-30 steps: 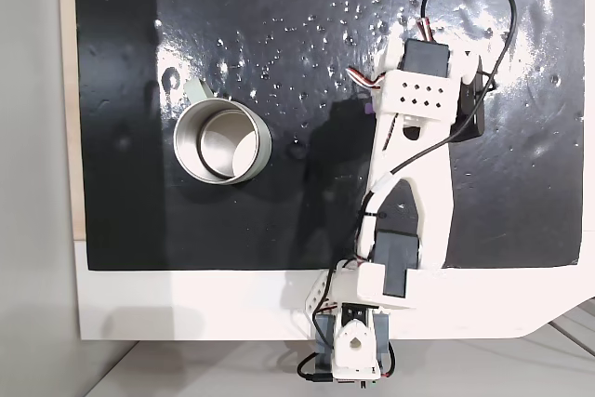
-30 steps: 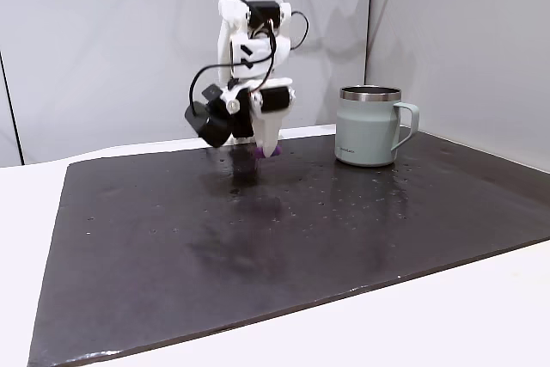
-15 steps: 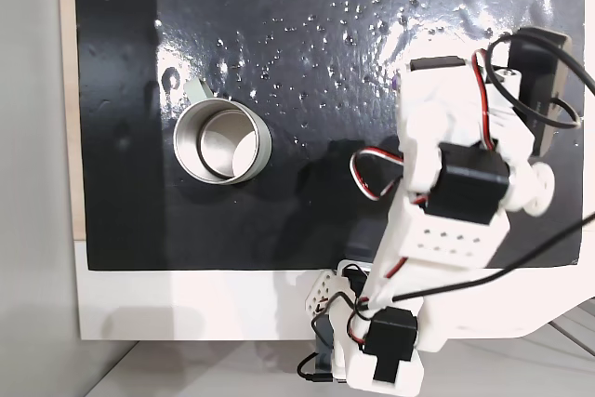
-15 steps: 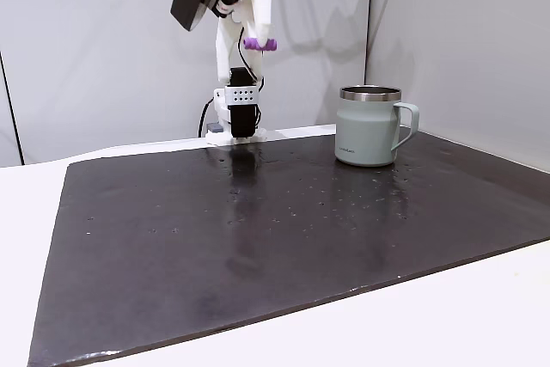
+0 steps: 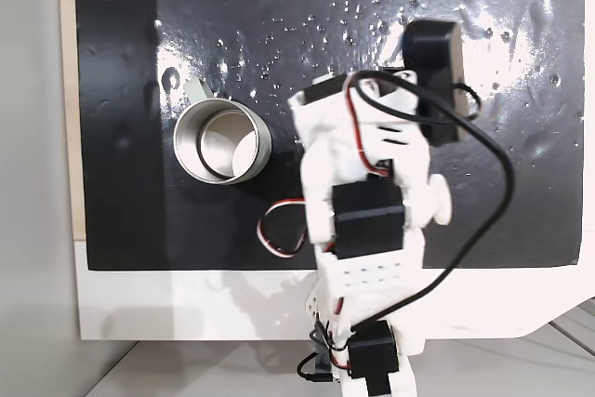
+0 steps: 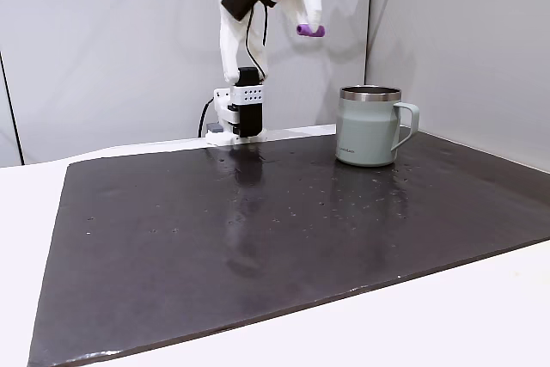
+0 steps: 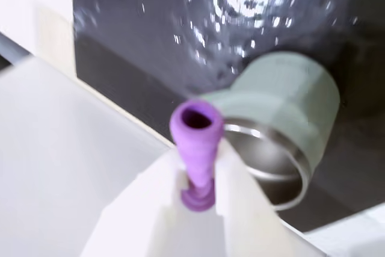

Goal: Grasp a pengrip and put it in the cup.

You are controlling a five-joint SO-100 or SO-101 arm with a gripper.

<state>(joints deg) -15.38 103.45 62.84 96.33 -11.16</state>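
Rising tall from its base at the bench's back edge in a fixed view, the white arm bends forward at the top, carrying the jaws (image 6: 311,23) high in the air. The jaws are closed on the purple pengrip (image 6: 310,31), which sticks out sideways, raised well above the bench and to the left of the cup (image 6: 370,125). The wrist view shows the pengrip (image 7: 195,143) pinched between two white fingers (image 7: 162,191), its hollow end facing outward, with the cup (image 7: 280,126) below showing a shiny metal rim. From above, the arm hides the pengrip; the cup (image 5: 221,143) stands open on the black mat (image 5: 121,62).
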